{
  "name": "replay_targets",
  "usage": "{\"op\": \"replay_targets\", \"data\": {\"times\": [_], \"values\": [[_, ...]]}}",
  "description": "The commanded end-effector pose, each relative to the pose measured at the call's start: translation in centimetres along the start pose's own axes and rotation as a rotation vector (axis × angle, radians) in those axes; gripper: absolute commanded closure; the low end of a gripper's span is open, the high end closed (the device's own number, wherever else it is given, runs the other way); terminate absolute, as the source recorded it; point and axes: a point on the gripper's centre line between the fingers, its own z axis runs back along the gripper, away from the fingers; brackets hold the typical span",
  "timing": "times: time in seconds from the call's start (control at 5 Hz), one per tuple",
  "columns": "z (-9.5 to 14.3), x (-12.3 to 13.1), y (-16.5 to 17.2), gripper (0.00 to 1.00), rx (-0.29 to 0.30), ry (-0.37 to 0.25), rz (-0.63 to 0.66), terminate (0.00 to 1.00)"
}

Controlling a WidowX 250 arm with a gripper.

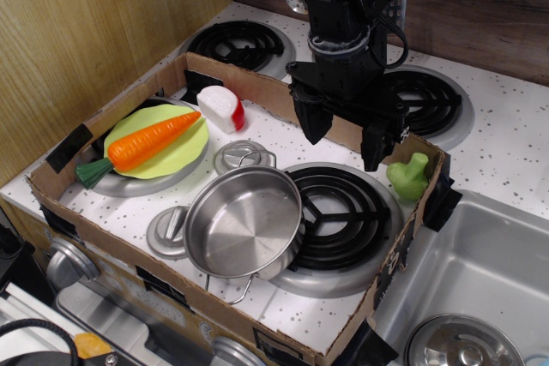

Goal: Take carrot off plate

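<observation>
One carrot (153, 141) left of open jaws

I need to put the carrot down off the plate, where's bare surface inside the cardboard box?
Bare speckled counter lies between the plate, the white-and-red wedge and the gripper, and along the front cardboard wall below the steel pot. The pot's left side, with a lid, is crowded.

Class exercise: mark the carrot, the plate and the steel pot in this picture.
carrot (154, 141), observation image, middle of its orange body.
plate (190, 150), observation image, bare green surface right of the carrot.
steel pot (243, 220), observation image, inside of its base.
</observation>
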Motion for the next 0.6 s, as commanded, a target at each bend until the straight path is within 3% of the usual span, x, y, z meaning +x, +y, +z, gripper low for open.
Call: {"op": "replay_targets", "data": {"times": [0.0,0.2,0.4], "values": [[0.0,0.0,0.0,0.0,0.0,0.0,0.0,0.0],[1.3,0.7,0.8,0.0,0.039,-0.012,-0.027,0.0],[3.6,1.6,2.3,0.0,0.113,-0.07,-0.018,0.0]]}}
